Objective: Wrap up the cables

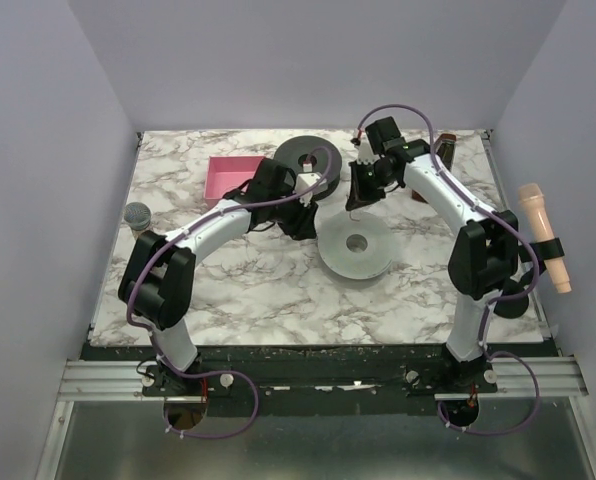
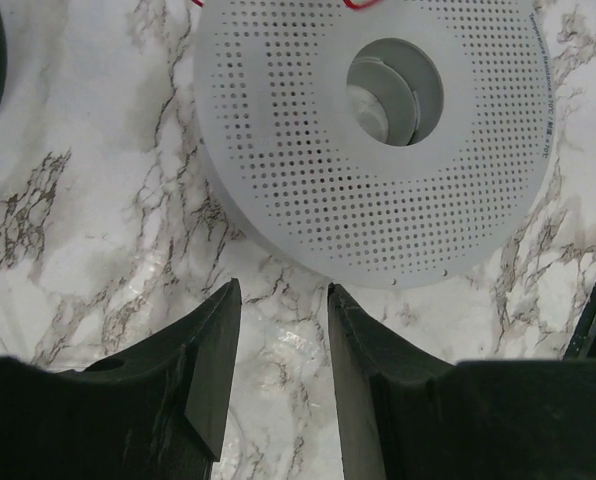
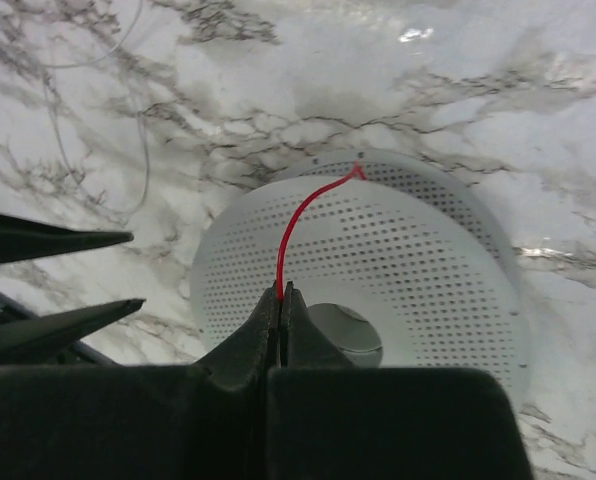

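A thin red cable (image 3: 300, 212) runs from my right gripper (image 3: 282, 292) up to the far rim of a grey perforated spool (image 3: 428, 250) lying flat on the marble table. The right gripper is shut on the cable's near end and hangs above the spool's back edge (image 1: 358, 203). A short bit of the cable shows at the top of the left wrist view (image 2: 360, 4). My left gripper (image 2: 283, 295) is open and empty, low over the table just beside the spool (image 2: 308, 160), at its left in the top view (image 1: 303, 218). The spool (image 1: 358, 245) sits mid-table.
A black spool (image 1: 303, 158) lies at the back, a pink tray (image 1: 228, 177) left of it. A grey-headed microphone (image 1: 138, 215) lies at the left edge, and a peach microphone (image 1: 543, 235) is clipped at the right. A thin pale wire (image 3: 143, 150) lies on the marble.
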You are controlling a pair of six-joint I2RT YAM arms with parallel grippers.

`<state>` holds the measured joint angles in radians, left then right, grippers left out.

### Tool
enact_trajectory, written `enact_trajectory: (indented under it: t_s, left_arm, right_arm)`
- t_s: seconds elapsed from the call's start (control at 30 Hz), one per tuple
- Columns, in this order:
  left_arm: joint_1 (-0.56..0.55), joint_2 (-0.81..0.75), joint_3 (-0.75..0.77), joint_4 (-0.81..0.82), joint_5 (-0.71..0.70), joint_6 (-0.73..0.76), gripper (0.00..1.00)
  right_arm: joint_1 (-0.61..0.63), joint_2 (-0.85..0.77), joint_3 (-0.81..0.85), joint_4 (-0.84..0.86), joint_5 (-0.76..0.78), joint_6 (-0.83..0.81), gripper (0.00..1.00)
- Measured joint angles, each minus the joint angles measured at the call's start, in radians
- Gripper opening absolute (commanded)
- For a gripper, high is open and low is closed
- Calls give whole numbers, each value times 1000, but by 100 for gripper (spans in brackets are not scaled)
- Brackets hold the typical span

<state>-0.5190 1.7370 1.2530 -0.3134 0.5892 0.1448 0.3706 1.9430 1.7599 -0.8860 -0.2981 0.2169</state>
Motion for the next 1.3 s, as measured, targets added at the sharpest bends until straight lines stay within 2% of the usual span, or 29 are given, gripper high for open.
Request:
enact_trajectory:
  t_s: [0.1,0.27,0.57,0.9,1.3]
  left_arm:
    - [28,0,0,5,-8,-1,47]
    - [72,0,0,14,-23,-5,47]
    - [98,0,-18,71,-57,-85,50]
    - [108,0,-54,116,-55,-154,52]
    - [51,8,-73,127,-47,-162,52]
  right_arm:
    - [39,-2,-10,1,-36,14,1]
    - [129,-33,-126,30,-100,51,1]
    - [245,-45,-221,109,-112,126,1]
    - [376,-74,-323,144,49,149,1]
    - [420,-254,-649,220,164,198,1]
